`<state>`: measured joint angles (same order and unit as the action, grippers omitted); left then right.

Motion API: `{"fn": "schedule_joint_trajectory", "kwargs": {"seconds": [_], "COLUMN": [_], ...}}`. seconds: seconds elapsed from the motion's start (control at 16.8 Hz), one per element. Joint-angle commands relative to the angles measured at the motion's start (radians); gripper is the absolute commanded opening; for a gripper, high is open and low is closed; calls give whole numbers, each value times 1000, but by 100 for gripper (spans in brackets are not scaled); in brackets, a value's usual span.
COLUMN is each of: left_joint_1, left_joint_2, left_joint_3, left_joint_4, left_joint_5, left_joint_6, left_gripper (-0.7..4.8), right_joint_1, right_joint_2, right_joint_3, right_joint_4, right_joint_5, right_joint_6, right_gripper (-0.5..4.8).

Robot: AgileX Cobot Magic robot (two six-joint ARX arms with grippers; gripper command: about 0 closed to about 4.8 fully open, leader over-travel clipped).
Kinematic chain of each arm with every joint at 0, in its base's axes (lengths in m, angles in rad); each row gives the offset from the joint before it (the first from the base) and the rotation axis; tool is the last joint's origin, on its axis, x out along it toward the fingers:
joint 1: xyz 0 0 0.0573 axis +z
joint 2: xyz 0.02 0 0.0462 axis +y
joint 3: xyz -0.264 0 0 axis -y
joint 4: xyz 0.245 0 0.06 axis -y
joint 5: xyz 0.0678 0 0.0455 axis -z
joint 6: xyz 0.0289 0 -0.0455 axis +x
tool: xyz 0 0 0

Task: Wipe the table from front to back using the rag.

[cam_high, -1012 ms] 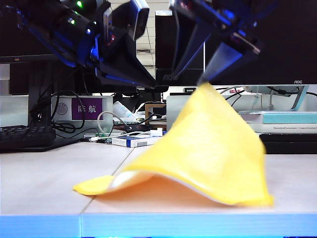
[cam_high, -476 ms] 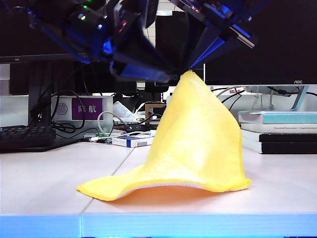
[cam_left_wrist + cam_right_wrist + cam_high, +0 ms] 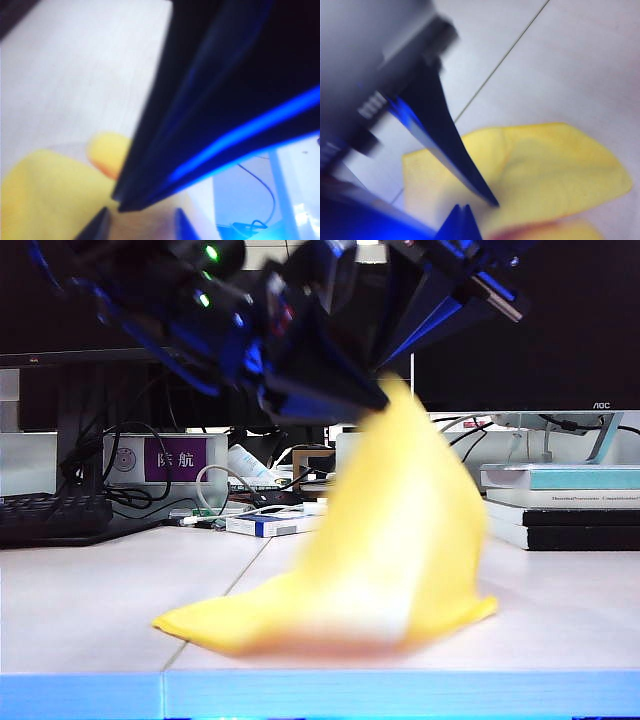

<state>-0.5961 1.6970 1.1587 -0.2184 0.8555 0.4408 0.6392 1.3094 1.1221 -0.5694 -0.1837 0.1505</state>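
The rag [image 3: 400, 560] stands on the desk [image 3: 90, 590] like a small tent. Its top corner is lifted high, and its lower edge lies on the desk near the blue-lit front edge, across the seam between the two panels. It has this shape because the right tool [image 3: 395, 375] pinches the top corner from above. This tool is closed on the cloth: in the right wrist view its two dark tips [image 3: 492, 202] meet in one point at the yellow rag [image 3: 545, 170], with no gap between them.

The left tool [image 3: 330, 390] comes from the left side and is just beside the same top corner, a little lower. In the left wrist view the rag [image 3: 45, 195] lies under its tips, but the picture is blurred and another dark arm covers much of it, so I cannot tell if it touches the cloth; its two sides are apart.

I think the cloth is held up so that the second tool can take another part of it and the rag can hang or spread wide. A crumpled rag wipes only a narrow strip. It is already at the front of the desk, which is the right place to begin a wipe toward the books [image 3: 565, 505] and the keyboard [image 3: 50, 515] at the back. The wipe itself is not yet begun, in my judgement.
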Motion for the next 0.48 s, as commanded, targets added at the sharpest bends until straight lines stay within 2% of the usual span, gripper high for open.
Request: {"fn": "schedule_joint_trajectory", "kwargs": {"seconds": [0.06,0.24,0.3,0.36,0.42,0.48], "left_joint_1": [-3,1,1,1,0,-1], "left_joint_2": [19,23,23,21,17,9], "left_joint_3": [3,3,6,11,15,18], "left_joint_4": [25,27,26,26,26,24], "left_joint_5": [-73,-120,-118,-119,-118,-119], "left_joint_6": [4,4,3,-10,-27,-34], "left_gripper": [2,-5,7,43,56,51], "right_joint_1": [-21,-50,-58,-63,-69,-72], "right_joint_2": [-8,-38,-48,-55,-63,-71], "right_joint_3": [5,7,7,6,6,6], "right_joint_4": [18,23,25,25,29,32], "right_joint_5": [-25,-10,11,42,86,133], "right_joint_6": [3,3,3,3,2,2], "right_gripper": [-1,3,52,130,165,103]}}
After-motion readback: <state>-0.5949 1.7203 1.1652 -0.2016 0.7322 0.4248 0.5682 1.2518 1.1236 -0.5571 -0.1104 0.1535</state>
